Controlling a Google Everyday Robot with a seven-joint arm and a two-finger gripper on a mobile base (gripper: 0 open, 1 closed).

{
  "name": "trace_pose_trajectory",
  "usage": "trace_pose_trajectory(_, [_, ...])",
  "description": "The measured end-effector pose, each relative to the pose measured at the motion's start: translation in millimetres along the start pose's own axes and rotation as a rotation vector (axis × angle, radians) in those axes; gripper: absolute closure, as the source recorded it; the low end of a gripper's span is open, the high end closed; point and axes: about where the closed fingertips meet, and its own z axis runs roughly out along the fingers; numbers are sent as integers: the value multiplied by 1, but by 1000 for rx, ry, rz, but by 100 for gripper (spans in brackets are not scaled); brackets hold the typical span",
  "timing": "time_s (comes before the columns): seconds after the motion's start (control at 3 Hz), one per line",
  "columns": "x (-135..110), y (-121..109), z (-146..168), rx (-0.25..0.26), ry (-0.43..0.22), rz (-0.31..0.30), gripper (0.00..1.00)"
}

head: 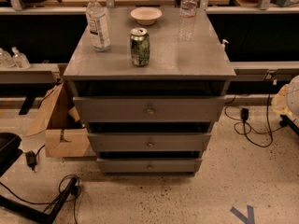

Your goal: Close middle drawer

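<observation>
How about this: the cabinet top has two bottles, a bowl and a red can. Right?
No: the can is green, not red; the camera view shows it. The rest is right. The gripper is partly in sight at the right edge.

Around the can (140,46) on my bench (196,55): bottle (98,22) left, bowl (146,16) behind, second bottle (188,13) behind-right; middle drawer (149,143) below, gripper (290,99) far right.

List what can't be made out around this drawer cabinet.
All in the camera view:
- Middle drawer interior: hidden in the dark gap under the top drawer.
- Green can lettering: too blurred to read.
- Cardboard box: its right side is hidden behind the cabinet.
- End effector: not fully visible. It is a pale rounded shape at the right edge, partly cut off by the frame.
</observation>
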Motion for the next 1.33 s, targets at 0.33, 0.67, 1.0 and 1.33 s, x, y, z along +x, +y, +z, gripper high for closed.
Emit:
trace_pose_trajectory(0.33, [0, 0, -2, 2, 1, 0, 28])
trace_pose_trajectory(0.67, [0, -1, -3, 5, 1, 0, 5])
trace_pose_trajectory(1.0, [0, -1, -4, 6, 1, 0, 0])
trace_pose_trajectory(1.33, [0, -1, -4, 6, 2, 0, 0])
